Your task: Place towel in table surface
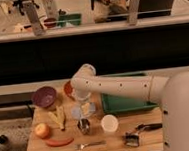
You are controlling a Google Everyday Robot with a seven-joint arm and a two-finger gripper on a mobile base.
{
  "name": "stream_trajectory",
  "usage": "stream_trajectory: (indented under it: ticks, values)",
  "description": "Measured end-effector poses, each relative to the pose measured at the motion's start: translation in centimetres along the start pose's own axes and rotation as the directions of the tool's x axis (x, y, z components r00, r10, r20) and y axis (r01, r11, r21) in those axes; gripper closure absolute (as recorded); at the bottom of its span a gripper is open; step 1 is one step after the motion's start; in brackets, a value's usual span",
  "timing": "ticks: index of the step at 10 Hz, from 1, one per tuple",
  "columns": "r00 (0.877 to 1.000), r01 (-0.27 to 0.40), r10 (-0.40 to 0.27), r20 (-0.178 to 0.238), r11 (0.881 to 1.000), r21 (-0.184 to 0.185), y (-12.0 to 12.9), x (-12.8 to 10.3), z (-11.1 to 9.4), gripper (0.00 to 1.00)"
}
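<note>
Lowering straight down is advised, closing only once the fingers reach the cloth.
- Towel (90, 109): pale, bunched beside the wrist, at 10 o'clock from the white cup (109, 124), over the table surface (142, 116).
- Gripper (83, 119): pointing down over mid-table. Its opening cannot be told, and a hold on the towel is unconfirmed.

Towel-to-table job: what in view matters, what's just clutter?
Job: towel; table; end effector, just above the towel.
Clutter: purple bowl; banana; apple; white cup; green tray; fork.
</note>
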Motion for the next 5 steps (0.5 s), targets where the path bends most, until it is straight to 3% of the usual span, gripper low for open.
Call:
stream_trajectory:
  ticks: [5]
  values:
    - [1.000, 0.013, -0.013, 0.011, 1.000, -0.024, -0.1, 0.1, 1.7, 0.20]
